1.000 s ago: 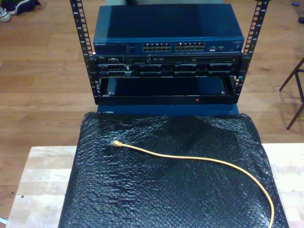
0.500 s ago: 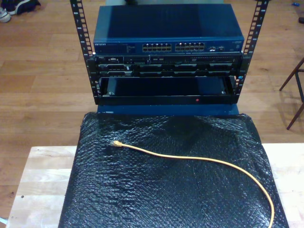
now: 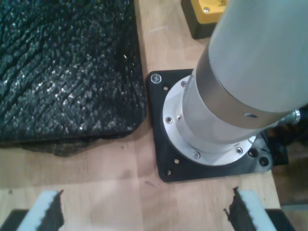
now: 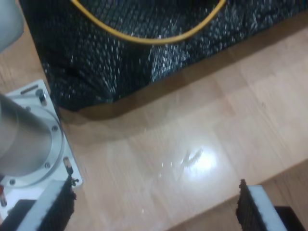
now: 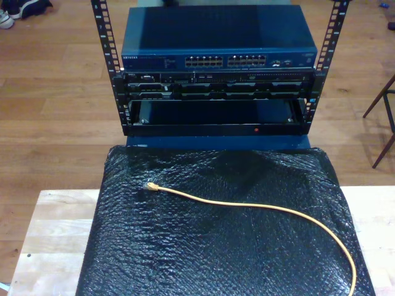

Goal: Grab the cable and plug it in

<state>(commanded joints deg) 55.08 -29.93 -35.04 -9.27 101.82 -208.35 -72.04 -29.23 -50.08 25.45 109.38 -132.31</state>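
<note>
Black mat (image 5: 222, 246) in front of the rack (image 5: 216, 68) carries the cable (image 5: 259, 206), light and floppy w/ a fragile clip, so prob best pinched at the plug (image 5: 150, 185); my first gripper (image 3: 144, 211) and my second gripper (image 4: 154, 204) both gape, holding nothing.

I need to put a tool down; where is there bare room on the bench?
Bare light wooden tabletop flanks the crinkly black plastic sheet on both sides in the exterior view. The thin yellow-orange network cable crosses the sheet's middle. Toward the blue network switch, the rack crowds things.
</note>
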